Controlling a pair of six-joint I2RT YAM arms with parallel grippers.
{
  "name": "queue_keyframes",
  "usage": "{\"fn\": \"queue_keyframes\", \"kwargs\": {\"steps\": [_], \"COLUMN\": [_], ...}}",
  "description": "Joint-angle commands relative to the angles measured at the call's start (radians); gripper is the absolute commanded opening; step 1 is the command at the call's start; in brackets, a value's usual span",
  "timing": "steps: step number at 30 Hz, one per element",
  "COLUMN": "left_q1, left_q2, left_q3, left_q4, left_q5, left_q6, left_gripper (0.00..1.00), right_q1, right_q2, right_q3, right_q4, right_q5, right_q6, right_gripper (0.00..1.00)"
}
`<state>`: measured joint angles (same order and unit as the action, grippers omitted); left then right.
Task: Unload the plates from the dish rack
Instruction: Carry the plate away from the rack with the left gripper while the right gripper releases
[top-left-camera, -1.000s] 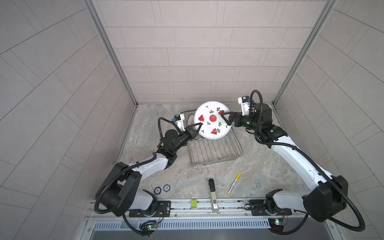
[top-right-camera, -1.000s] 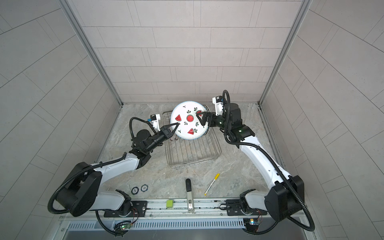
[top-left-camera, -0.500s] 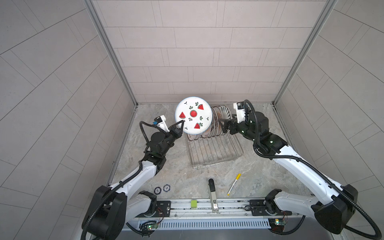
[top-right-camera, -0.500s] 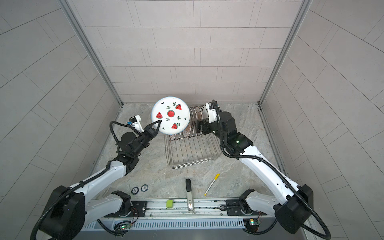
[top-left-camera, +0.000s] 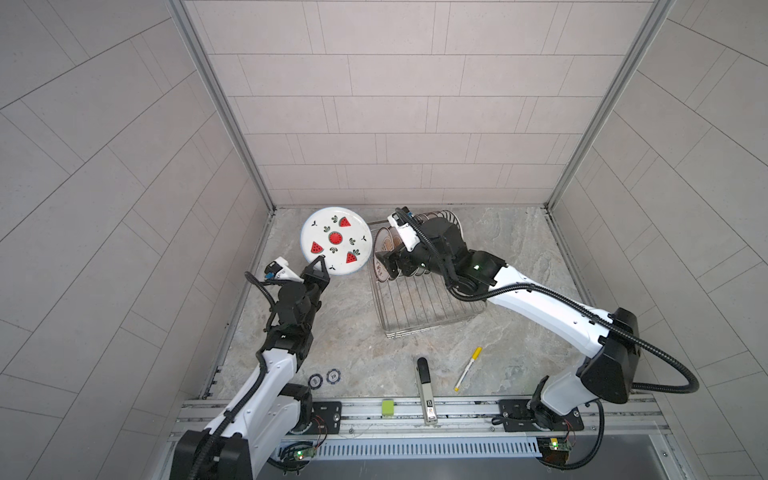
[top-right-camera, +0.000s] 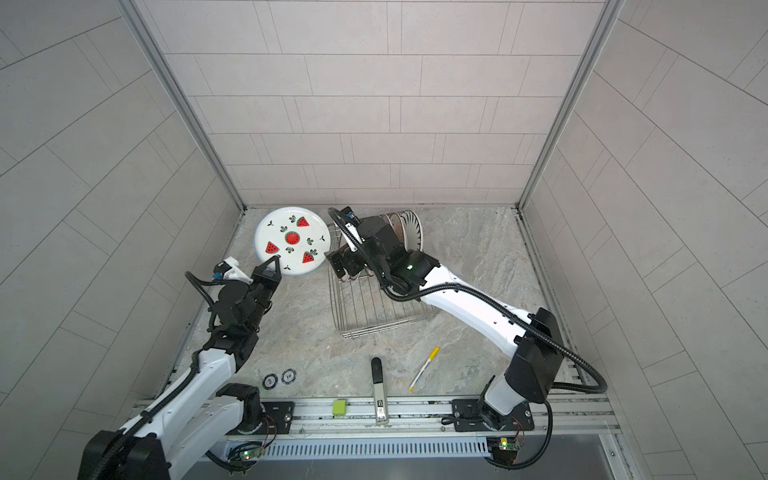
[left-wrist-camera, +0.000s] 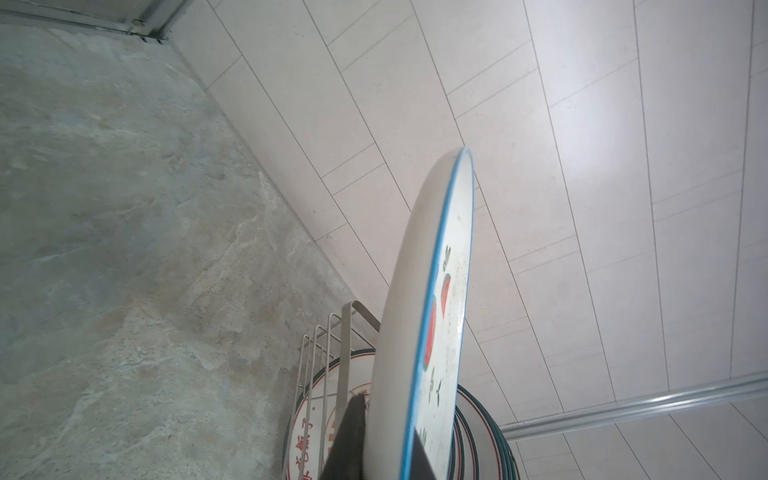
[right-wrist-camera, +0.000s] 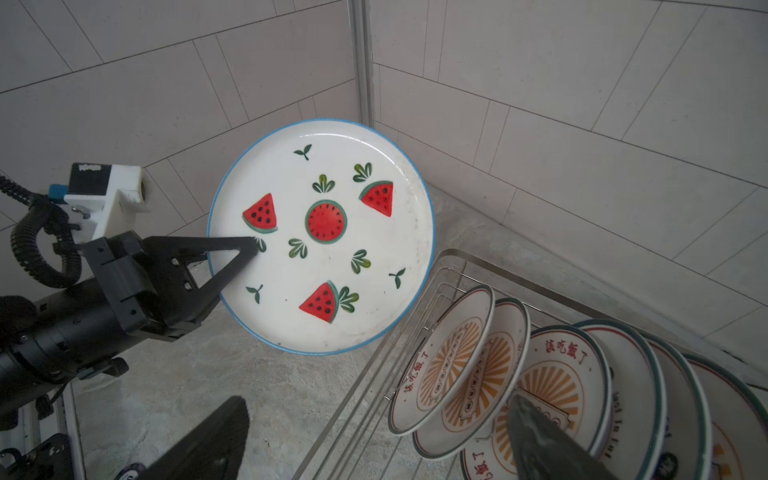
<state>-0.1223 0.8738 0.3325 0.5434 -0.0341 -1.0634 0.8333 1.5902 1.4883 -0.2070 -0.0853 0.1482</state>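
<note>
A white plate (top-left-camera: 334, 241) with a blue rim and red watermelon slices hangs above the table, left of the dish rack (top-left-camera: 419, 307). My left gripper (top-left-camera: 319, 266) is shut on its lower rim; the wrist view shows the plate (left-wrist-camera: 419, 311) edge-on between the left gripper's (left-wrist-camera: 386, 432) fingers. Several plates (right-wrist-camera: 449, 357) with orange sunbursts and red characters stand upright in the wire dish rack (right-wrist-camera: 457, 253). My right gripper (right-wrist-camera: 378, 401) is open over the left end of that row, one finger in front of a racked plate. In a top view the right gripper (top-right-camera: 340, 262) hides part of the row.
Two poker chips (top-left-camera: 324, 378) lie near the left arm's base. A black and silver tool (top-left-camera: 424, 390), a yellow-capped pen (top-left-camera: 468, 368) and a green block (top-left-camera: 387, 406) lie near the front rail. Tiled walls close in on the back and both sides.
My left arm has carried the watermelon plate from above the rack out to the left. The right gripper, still open, has swung left and down over the racked plates.
</note>
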Motion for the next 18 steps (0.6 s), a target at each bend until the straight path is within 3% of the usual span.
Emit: {"fn": "queue_keyframes", "kwargs": {"steps": [1, 18], "left_q1": [0.036, 0.09], "left_q2": [-0.023, 0.194], "left_q3": [-0.008, -0.001], "left_q4": [0.1, 0.121], "left_q5": [-0.062, -0.143], "left_q6": [-0.087, -0.208], "left_gripper": [0.0, 0.0], "right_q1": [0.031, 0.082], "right_q2": [0.069, 0.41], "right_q3": [0.092, 0.416], "right_q4": [-0.071, -0.223], "right_q5": [0.013, -0.038], "right_q6": [-0.043, -0.059], "right_gripper": [0.98, 0.96]}}
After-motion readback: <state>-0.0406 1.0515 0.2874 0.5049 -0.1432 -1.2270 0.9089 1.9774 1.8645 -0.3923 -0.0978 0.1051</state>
